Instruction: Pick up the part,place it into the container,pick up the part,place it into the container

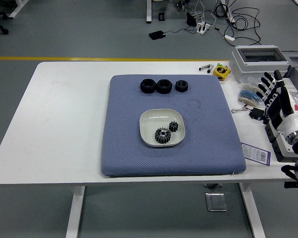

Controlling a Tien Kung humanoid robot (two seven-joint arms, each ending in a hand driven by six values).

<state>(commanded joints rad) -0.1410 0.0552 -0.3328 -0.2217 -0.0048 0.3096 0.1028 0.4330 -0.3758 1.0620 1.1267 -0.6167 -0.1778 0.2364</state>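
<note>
Two gears (165, 132) lie in the white bowl (149, 121) on the blue mat (129, 148) — well left of the right hand (276, 96), fingers spread, empty, at the surface's (64, 124) right edge.

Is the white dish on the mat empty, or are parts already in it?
Not empty. The white dish holds two dark gears, a larger gear and a smaller gear.

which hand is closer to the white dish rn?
Right. The right hand hangs open off the mat's right edge, well clear of the white dish; the left hand is out of view.
</note>
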